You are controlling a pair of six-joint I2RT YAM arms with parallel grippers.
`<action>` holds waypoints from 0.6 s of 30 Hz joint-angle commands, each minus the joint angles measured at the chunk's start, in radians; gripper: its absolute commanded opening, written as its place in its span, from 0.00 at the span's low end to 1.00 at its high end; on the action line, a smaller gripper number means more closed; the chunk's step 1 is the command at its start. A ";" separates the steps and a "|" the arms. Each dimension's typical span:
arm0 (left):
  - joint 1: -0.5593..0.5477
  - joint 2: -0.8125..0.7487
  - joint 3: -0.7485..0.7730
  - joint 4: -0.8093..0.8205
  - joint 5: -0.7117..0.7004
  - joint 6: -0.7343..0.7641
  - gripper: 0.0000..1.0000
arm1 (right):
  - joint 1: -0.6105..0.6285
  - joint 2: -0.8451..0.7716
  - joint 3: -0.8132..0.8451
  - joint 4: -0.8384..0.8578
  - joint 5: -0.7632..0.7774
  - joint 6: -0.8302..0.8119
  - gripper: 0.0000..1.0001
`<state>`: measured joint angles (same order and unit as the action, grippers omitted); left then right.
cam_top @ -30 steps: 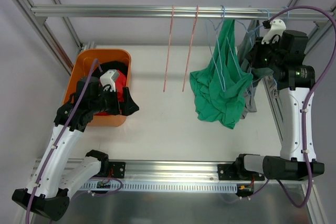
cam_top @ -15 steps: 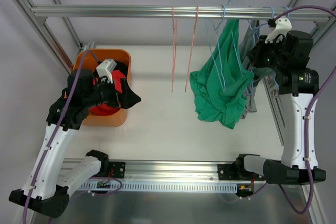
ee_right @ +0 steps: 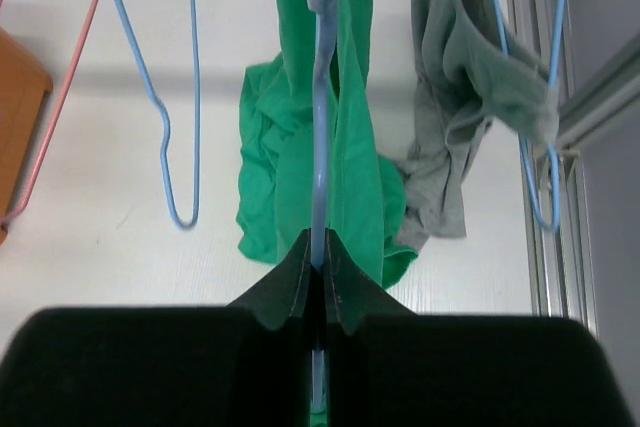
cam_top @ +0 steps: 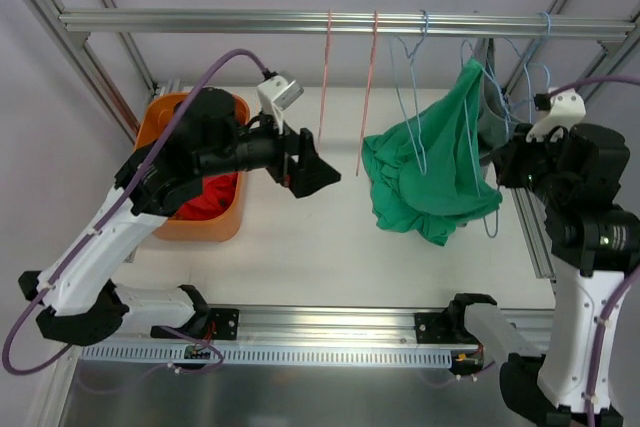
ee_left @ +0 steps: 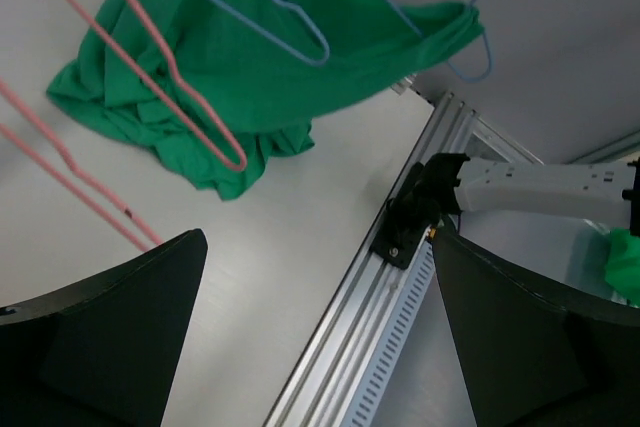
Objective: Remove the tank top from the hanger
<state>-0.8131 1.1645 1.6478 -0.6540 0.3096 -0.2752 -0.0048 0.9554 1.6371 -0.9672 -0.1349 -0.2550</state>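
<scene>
The green tank top (cam_top: 430, 177) hangs on a blue hanger (cam_top: 472, 137) that is off the top rail, and its lower part lies bunched on the table. My right gripper (cam_top: 503, 172) is at the tank top's right side. In the right wrist view my right gripper (ee_right: 317, 247) is shut on the blue hanger's bar (ee_right: 322, 127), with the green tank top (ee_right: 358, 177) draped on both sides of it. My left gripper (cam_top: 315, 172) is open and empty, in the air left of the tank top. In the left wrist view my left gripper (ee_left: 318, 247) has wide jaws, with the tank top (ee_left: 230, 77) beyond.
An orange bin (cam_top: 235, 112) with red and black clothes stands at the left. Two pink hangers (cam_top: 325, 77) and an empty blue hanger (cam_top: 415, 137) hang from the rail (cam_top: 200, 19). A grey garment (ee_right: 450, 147) hangs on another blue hanger at the right.
My left arm has risen out of the orange bin and swung right, toward the pink hangers. My right gripper has moved slightly up and nearer, drawing the hanger and tank top with it.
</scene>
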 commanded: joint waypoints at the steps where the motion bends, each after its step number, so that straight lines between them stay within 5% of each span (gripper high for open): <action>1: -0.121 0.110 0.177 0.088 -0.113 0.071 0.99 | 0.003 -0.093 -0.008 -0.170 0.043 0.002 0.00; 9: -0.264 0.533 0.649 0.132 -0.122 0.177 0.99 | 0.035 -0.274 0.107 -0.413 0.038 0.000 0.00; 18: -0.296 0.741 0.744 0.241 -0.024 0.215 0.91 | 0.158 -0.273 0.236 -0.469 0.020 0.022 0.00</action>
<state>-1.0817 1.9118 2.3535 -0.5026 0.2363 -0.1131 0.1276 0.6521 1.8500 -1.3647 -0.1112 -0.2443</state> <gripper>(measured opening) 0.927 0.034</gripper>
